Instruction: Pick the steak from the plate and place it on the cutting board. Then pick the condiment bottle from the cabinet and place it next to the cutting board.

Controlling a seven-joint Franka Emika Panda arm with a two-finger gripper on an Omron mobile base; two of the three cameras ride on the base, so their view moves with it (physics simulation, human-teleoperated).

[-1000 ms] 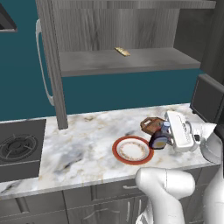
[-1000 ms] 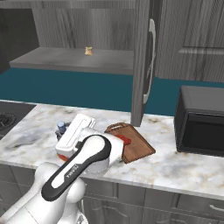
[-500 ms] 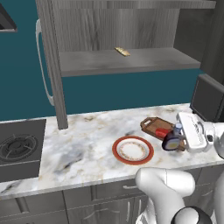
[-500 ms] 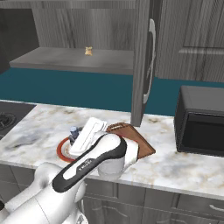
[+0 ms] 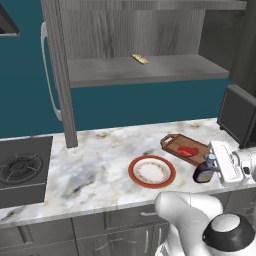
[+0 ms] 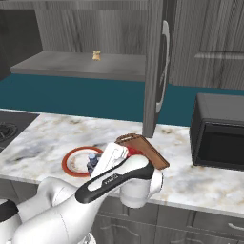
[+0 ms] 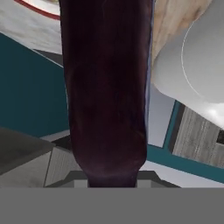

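The robot's fingers (image 5: 210, 169) are clamped shut around the dark condiment bottle (image 5: 204, 172), held roughly upright just above the desk (image 5: 100, 160), beside the cutting board's (image 5: 176, 143) near edge.

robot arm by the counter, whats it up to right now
The arm's gripper is shut on the condiment bottle, holding it low over the marble counter just beside the cutting board. The steak already lies on the board, and the plate sits bare nearby. A small tan item lies on the open shelf of the cabinet.
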